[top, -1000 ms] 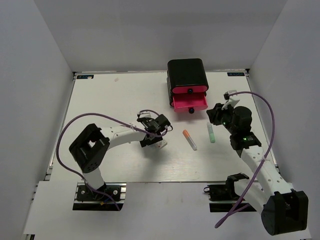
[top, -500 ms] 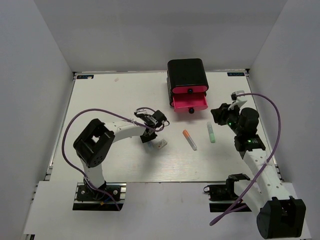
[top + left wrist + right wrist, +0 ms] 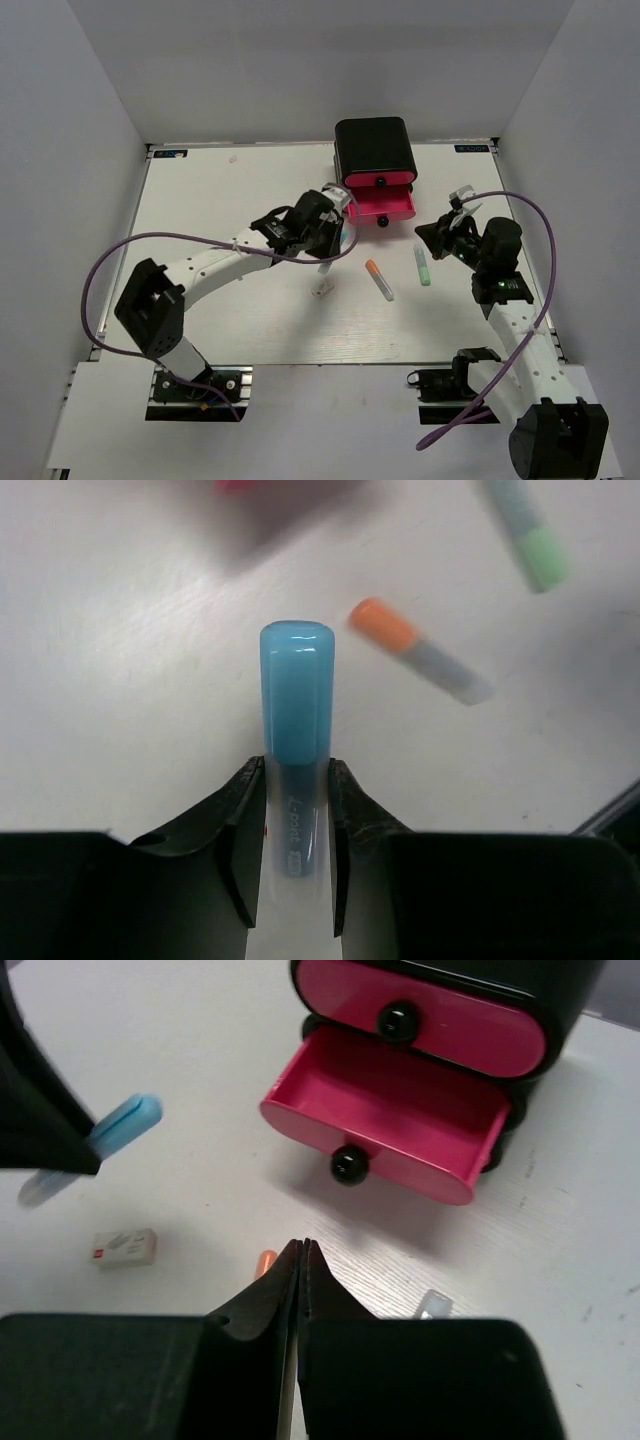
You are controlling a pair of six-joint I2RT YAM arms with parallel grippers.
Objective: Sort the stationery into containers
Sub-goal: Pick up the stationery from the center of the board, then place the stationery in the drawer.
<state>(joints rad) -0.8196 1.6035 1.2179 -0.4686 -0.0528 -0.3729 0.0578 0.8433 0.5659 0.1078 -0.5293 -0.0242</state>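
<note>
My left gripper (image 3: 335,228) is shut on the light blue pen (image 3: 296,705) and holds it above the table, just left of the open pink drawer (image 3: 382,205); the pen also shows in the right wrist view (image 3: 118,1130). The black cabinet (image 3: 373,145) has that one pink drawer (image 3: 390,1110) pulled out, empty inside as far as I see. The orange-capped pen (image 3: 379,279) and the pale green pen (image 3: 422,265) lie on the table in front of it. A small white eraser block (image 3: 322,289) lies further left. My right gripper (image 3: 303,1260) is shut and empty, right of the pens.
White table with walls on three sides. The cabinet stands at the back middle. Purple cables loop from both arms above the table.
My left arm has lifted the blue pen from beside the eraser and carried it up and right toward the open drawer. The right gripper has barely moved.
</note>
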